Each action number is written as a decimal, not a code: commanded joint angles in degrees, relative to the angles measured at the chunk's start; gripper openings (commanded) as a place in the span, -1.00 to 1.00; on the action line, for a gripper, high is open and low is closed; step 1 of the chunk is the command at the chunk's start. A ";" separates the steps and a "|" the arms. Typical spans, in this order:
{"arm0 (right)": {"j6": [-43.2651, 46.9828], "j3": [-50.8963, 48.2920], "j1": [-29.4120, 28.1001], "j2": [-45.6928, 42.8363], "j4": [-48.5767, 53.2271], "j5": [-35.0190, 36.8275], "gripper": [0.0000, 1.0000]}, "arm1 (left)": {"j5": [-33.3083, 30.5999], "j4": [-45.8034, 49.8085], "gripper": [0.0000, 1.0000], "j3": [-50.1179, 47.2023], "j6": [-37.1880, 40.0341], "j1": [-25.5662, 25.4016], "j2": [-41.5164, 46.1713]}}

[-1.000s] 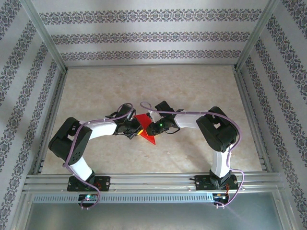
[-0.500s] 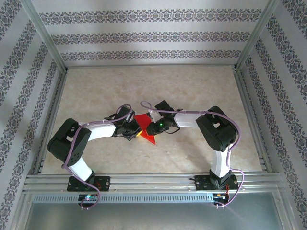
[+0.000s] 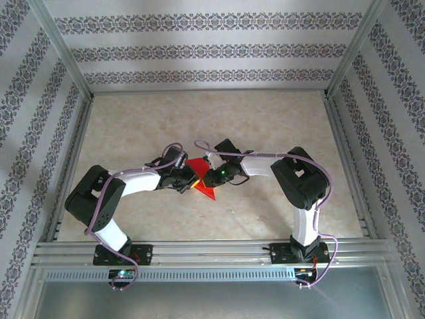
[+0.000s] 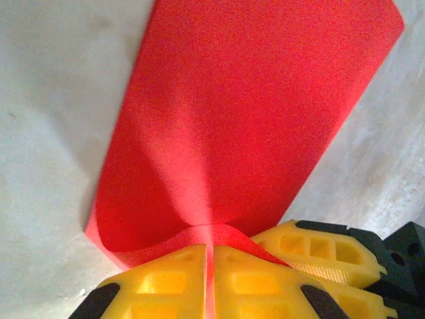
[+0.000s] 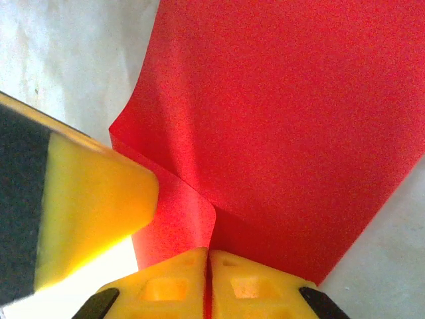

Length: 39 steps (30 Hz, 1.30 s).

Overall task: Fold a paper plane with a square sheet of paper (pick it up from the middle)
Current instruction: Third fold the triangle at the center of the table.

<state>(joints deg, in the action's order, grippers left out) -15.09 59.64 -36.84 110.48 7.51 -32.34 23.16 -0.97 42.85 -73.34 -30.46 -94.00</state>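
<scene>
Left claw (image 4: pixel 209 251): yellow fingers pressed together, clamped on the near edge of the red sheet of paper (image 4: pixel 246 126). The edge buckles up at the pinch.
Right claw (image 5: pixel 209 256): fingers likewise together, clamped on the sheet's near edge just beside the left claw. A crease rises from the pinch.
Sheet of paper: held between both claws at mid-table (image 3: pixel 279 123), its far part spreading over the surface.
Beyond the sheet: patterned back wall (image 3: pixel 212 50).

Two white arms (image 3: pixel 136 181) with black joints (image 3: pixel 302 183), lilac cables (image 3: pixel 101 211), yellow fingers (image 4: pixel 166 289).
</scene>
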 commanded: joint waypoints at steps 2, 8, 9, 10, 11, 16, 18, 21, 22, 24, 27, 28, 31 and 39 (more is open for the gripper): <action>0.41 -0.60 0.32 4.22 3.91 6.58 -0.76 | 1.40 -2.88 -0.79 -0.91 0.37 -1.11 0.57; 0.33 -0.50 0.47 4.29 4.27 7.05 -0.76 | 1.25 -1.96 -0.80 -1.15 0.71 -1.18 -0.26; 0.33 -0.44 0.46 4.30 4.27 7.03 -0.76 | 1.18 -1.82 -0.80 -1.19 0.83 -1.18 -0.46; 0.33 -0.46 0.49 4.39 4.30 7.02 -0.76 | 1.18 -1.85 -0.80 -1.24 0.97 -1.18 -0.76; 0.24 -0.40 0.53 4.45 4.38 7.11 -0.76 | 1.29 -1.89 -0.80 -1.19 0.97 -1.20 -0.96; 0.28 -0.41 0.45 4.45 4.43 7.18 -0.76 | 0.77 -2.22 -0.84 -2.06 1.05 -1.19 -1.51; 0.24 -0.45 0.62 4.44 4.62 7.20 -0.76 | 0.75 -2.45 -0.85 -2.41 1.05 -1.18 -1.91; 0.15 -0.41 0.56 4.48 4.61 7.11 -0.76 | 0.75 -3.08 -0.85 -3.03 0.91 -1.18 -2.41; 0.07 -0.41 0.63 4.48 4.58 7.05 -0.76 | 0.67 -3.09 -0.85 -3.06 0.85 -1.18 -2.51; -0.17 -0.40 0.65 4.25 4.43 6.87 -0.75 | 0.49 -2.68 -0.85 -3.21 1.06 -1.19 -2.68; -0.86 -0.19 0.80 3.59 4.27 6.36 -0.73 | 0.07 -1.86 -0.86 -3.56 1.27 -1.18 -2.94; -1.20 -0.05 0.98 3.10 4.36 6.01 -0.72 | -0.12 -1.53 -0.87 -3.64 1.29 -1.18 -3.02; -3.57 0.72 1.89 0.18 4.44 4.44 -0.63 | -0.84 -0.11 -0.89 -4.33 1.75 -1.23 -3.21; -7.35 2.21 5.95 -9.73 7.50 2.18 -0.27 | -1.35 0.30 -0.92 -5.86 2.25 -1.23 -4.34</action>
<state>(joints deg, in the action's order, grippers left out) -20.99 60.38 -32.01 105.21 12.21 -31.27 23.99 -5.58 39.66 -72.25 -30.81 -95.20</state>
